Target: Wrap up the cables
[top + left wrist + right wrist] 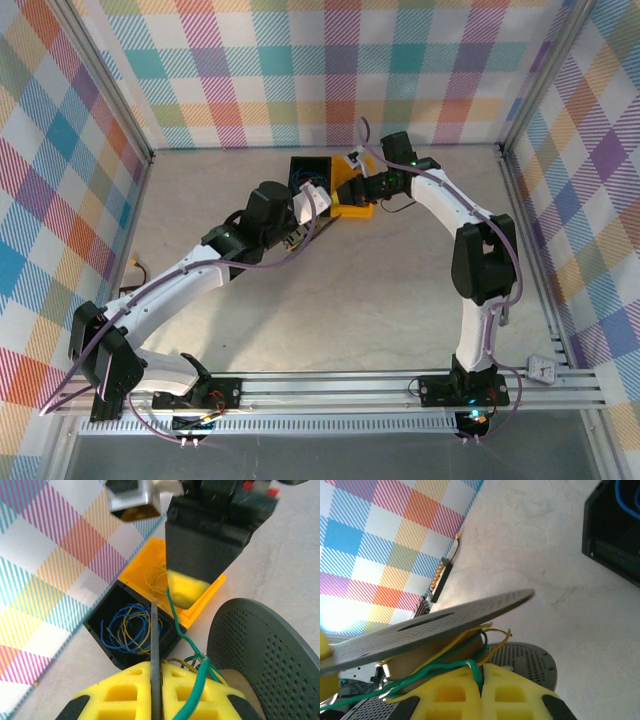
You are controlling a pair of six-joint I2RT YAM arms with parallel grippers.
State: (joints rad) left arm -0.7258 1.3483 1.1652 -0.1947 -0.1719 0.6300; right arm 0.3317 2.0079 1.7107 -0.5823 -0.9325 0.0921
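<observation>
Both grippers meet at the spool [265, 650], probably so wire can be fed onto its core. The right gripper [481, 680] is clenched, and a green strand seems to run into its seam, likely for tension. The left gripper [156, 680] is closed on the spool's rim, holding it; green drapes over one finger, but I cannot tell if it is pinched. The cables [196, 687] are partly wound on the spool, and the rest trail into the boxes beyond it. There is one spool, two boxes (black box [100, 617], yellow box [145, 565]) and three wire colours; the strands are too tangled to count.

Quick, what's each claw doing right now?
Left gripper: closed on the spool's rim, holding it; green cable lies across one finger.
Right gripper: closed, apparently pinching the green cable.
</observation>
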